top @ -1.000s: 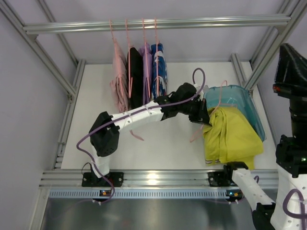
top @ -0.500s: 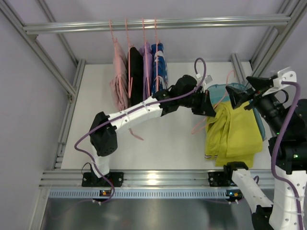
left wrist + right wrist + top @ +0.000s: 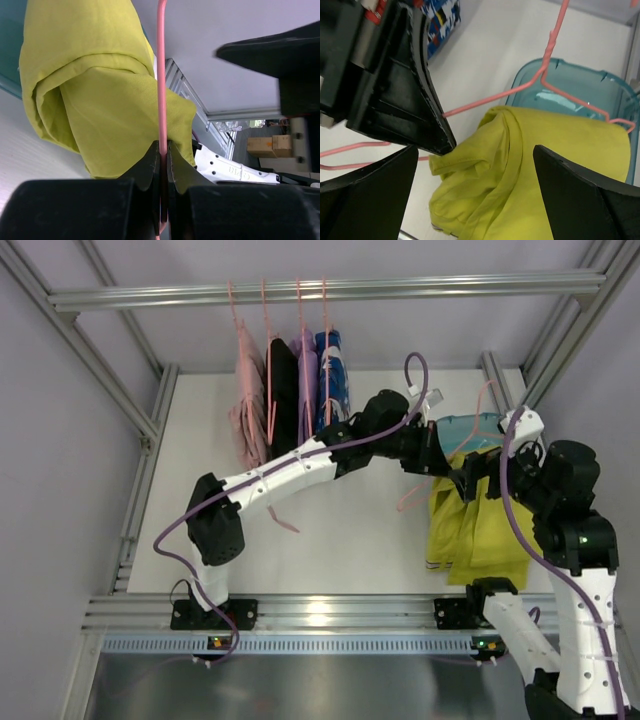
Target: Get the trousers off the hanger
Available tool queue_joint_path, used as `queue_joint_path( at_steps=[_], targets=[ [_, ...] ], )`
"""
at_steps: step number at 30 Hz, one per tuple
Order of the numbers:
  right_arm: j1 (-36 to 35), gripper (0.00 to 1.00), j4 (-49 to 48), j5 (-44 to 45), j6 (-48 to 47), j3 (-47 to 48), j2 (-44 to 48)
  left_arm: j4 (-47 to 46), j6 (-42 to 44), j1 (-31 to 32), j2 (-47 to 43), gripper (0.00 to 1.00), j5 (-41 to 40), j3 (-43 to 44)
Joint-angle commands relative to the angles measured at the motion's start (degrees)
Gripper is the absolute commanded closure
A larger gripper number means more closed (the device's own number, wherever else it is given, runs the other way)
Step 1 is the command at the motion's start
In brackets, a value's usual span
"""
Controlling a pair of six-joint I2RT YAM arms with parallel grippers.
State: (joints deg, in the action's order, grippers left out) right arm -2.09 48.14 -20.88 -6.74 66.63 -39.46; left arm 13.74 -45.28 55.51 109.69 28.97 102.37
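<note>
The yellow-green trousers [image 3: 480,530] lie bunched on the table, their far end over a teal bin [image 3: 470,428]. The pink wire hanger [image 3: 485,402] rises beside them, its wire passing behind the cloth's top fold [image 3: 485,100]. My left gripper [image 3: 436,454] is shut on that wire [image 3: 161,75], with the trousers [image 3: 100,100] just beyond its tips [image 3: 163,150]. My right gripper [image 3: 468,483] hovers over the trousers [image 3: 530,165], open wide [image 3: 475,185], with nothing between its fingers [image 3: 370,185]. How the cloth sits on the hanger is hidden.
Several garments [image 3: 285,390] hang on pink hangers from the metal rail [image 3: 330,288] at the back. Frame posts [image 3: 150,430] border the white table [image 3: 330,540]. The teal bin [image 3: 585,85] stands against the right edge. The left gripper's black body [image 3: 395,90] fills the right wrist view's upper left.
My right arm has swung in from the right to hang over the trousers, and its jaws have opened. My left gripper has carried the hanger slightly farther back.
</note>
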Motion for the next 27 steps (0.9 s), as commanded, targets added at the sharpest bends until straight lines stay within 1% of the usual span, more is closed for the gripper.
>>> queue_joint_path(
  at_steps=[1, 8, 11, 17, 18, 20, 22, 23, 24, 26, 27],
  targets=[
    [0.2, 0.01, 0.5, 0.1, -4.0, -2.6, -0.4, -8.9, 0.5, -0.7, -3.7, 1.00, 0.3, 3.8],
    [0.2, 0.00, -0.5, 3.5, -9.8, -5.7, -2.7, -8.9, 0.8, -0.7, -4.2, 1.00, 0.6, 2.8],
    [0.8, 0.01, 0.4, 1.3, -12.2, -7.6, -3.2, -9.5, 0.7, -0.7, -4.4, 1.00, 1.1, 2.6],
    [1.6, 0.00, -0.3, -1.1, -13.0, -9.5, -5.2, -10.5, 0.5, -0.7, -4.7, 1.00, 1.9, 2.3],
    [4.1, 0.01, -0.8, -1.5, -12.8, -9.7, -5.9, -11.0, 0.5, -0.7, -4.9, 1.00, 2.2, 2.1],
    [4.9, 0.01, -1.7, -2.1, -12.3, -10.6, -6.5, -12.0, -0.2, -0.7, -5.1, 1.00, 2.5, 1.6],
    [6.0, 0.06, -3.2, -2.2, -12.3, -11.7, -7.4, -13.2, -0.9, -0.7, -5.3, 1.00, 2.9, 1.3],
    [6.3, 0.11, -3.5, -2.8, -12.6, -12.7, -7.6, -13.2, -1.3, -0.7, -5.3, 1.00, 2.9, 1.3],
    [7.2, 0.19, -3.8, -3.3, -12.9, -13.1, -8.1, -13.2, -1.5, -0.7, -5.3, 1.00, 3.0, 1.3],
    [8.0, 0.22, -3.9, -5.0, -13.1, -13.9, -8.6, -13.2, -1.8, -0.7, -5.5, 1.00, 3.1, 1.3],
    [8.7, 0.23, -3.8, -5.8, -13.4, -14.2, -9.0, -14.9, -2.0, -0.7, -5.5, 1.00, 3.1, 1.3]
  ],
)
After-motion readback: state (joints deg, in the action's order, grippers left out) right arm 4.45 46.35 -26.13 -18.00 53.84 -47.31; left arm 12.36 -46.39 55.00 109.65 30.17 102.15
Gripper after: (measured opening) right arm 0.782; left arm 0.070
